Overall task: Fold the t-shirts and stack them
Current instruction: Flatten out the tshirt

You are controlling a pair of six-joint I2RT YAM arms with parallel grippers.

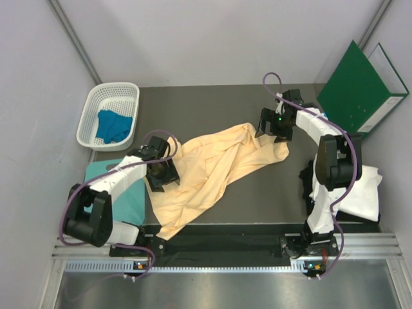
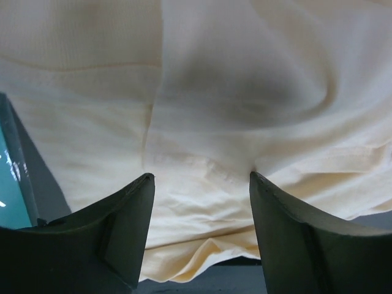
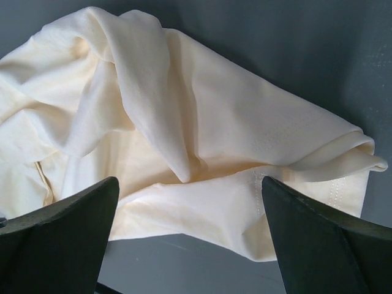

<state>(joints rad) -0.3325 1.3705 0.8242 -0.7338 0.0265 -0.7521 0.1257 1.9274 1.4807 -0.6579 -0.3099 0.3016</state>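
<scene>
across the middle of the dark table [image 1: 206, 106], a pale peach-yellow t-shirt [image 1: 212, 168] lies crumpled in a diagonal heap, not yet folded. the left gripper [image 2: 202, 177] hangs over its near-left side, jaws apart with nothing between them. the right gripper [image 3: 190, 184] is spread wide above the far-right stitched edge (also empty). the cloth looks light, limp and prone to bunching, so it would likely sag from any single pinch. the corners or that stitched edge seem the surest holds.

pale peach-yellow t-shirt [image 1: 212, 168] plain, blue t-shirt [image 1: 114, 126] plain, white t-shirt [image 1: 365, 193], white lattice basket [image 1: 90, 123], green folder [image 1: 357, 90], teal pad [image 1: 132, 196], dark grey table [image 1: 212, 106]
</scene>
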